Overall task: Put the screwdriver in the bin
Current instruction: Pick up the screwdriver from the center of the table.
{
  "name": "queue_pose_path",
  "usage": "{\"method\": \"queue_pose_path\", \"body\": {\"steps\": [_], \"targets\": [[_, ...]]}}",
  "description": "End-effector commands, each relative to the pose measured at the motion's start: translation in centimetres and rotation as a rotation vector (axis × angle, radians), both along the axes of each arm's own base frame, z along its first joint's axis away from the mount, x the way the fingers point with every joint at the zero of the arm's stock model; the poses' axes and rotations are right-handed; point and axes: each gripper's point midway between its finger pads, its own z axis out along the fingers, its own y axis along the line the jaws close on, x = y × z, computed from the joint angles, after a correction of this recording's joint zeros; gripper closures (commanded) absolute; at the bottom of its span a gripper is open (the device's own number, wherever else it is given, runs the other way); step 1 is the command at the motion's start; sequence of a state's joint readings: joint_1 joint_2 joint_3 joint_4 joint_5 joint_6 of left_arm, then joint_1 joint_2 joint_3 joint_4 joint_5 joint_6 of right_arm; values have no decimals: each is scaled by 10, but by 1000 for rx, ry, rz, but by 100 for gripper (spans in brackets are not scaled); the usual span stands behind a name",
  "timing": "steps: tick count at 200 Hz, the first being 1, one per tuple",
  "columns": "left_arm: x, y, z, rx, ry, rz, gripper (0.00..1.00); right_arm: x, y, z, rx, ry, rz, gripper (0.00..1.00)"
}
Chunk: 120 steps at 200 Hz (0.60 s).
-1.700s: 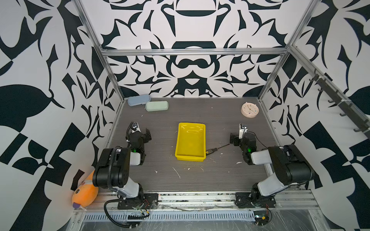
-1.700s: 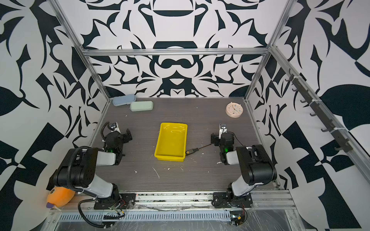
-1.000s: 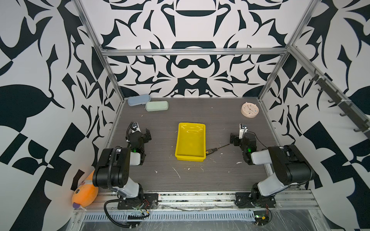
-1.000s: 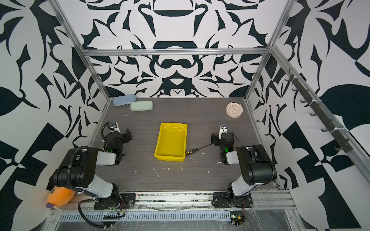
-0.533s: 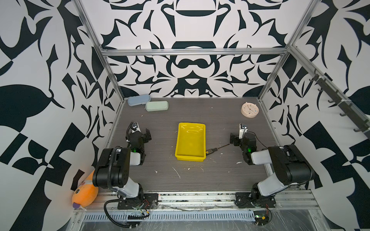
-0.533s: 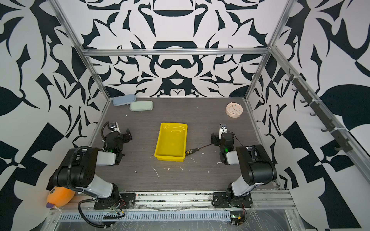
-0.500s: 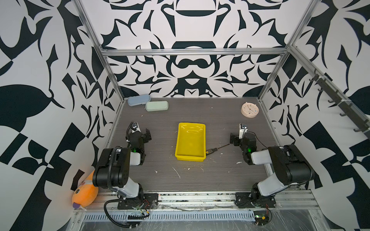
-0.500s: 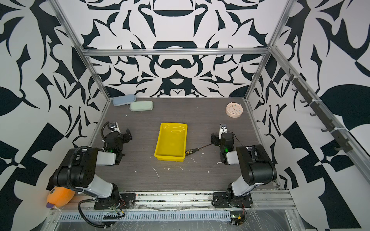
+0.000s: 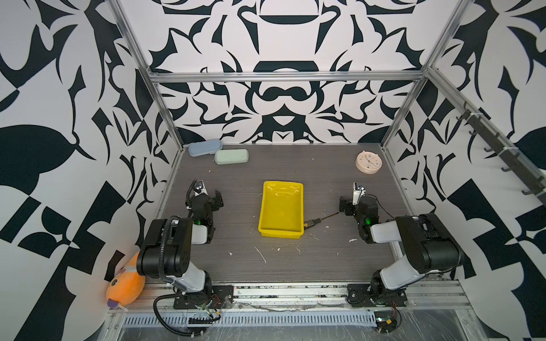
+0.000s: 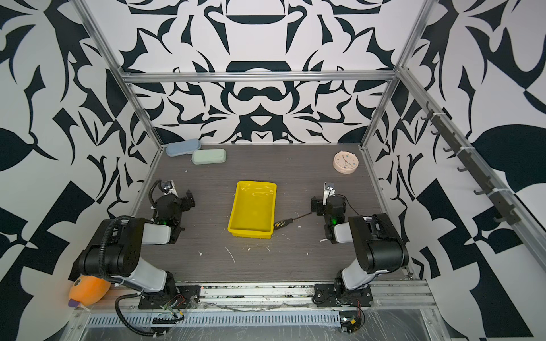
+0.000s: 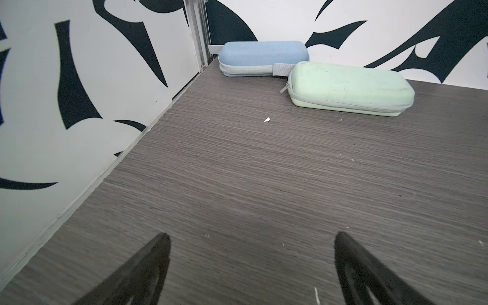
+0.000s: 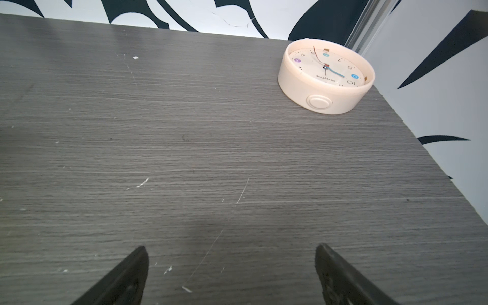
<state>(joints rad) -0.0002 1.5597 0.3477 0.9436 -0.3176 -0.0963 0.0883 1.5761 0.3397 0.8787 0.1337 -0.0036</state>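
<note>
Screwdriver (image 9: 321, 219): unmoved since a moment ago. It lies flat on the table (image 9: 295, 259), handle just beside the near right corner of the bin (image 9: 280, 212), outside it. Task not begun.
Grippers: two. The left gripper (image 11: 250, 237) and right gripper (image 12: 229, 250) both have jaws apart, are empty and are idle as before.
Bin: one, empty.
Cases: two, blue case (image 9: 205, 147) and green case (image 9: 231, 156).
Clock (image 9: 368, 161): one.
Screwdriver count: one.
</note>
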Motion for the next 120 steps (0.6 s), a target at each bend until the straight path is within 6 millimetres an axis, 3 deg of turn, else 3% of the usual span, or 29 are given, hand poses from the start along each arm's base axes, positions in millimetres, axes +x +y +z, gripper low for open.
{"method": "queue_pose_path", "body": {"steps": [1,56,88,110,120], "targets": [[4,2,6,1,-17,6,1,9,0,21,1,-65,3,0],[-3,-15,10,6,-58,-88,1,1,6,28,9,-113,30,0],[-12,-25,39,20,-111,-127,1,-6,5,45,-5,-117,10,0],[-18,-17,72,-85,5,-29,1,-6,2,48,-7,-119,-10,0],[-30,-20,78,-163,114,-7,1,-7,1,49,-3,-129,-19,0]]}}
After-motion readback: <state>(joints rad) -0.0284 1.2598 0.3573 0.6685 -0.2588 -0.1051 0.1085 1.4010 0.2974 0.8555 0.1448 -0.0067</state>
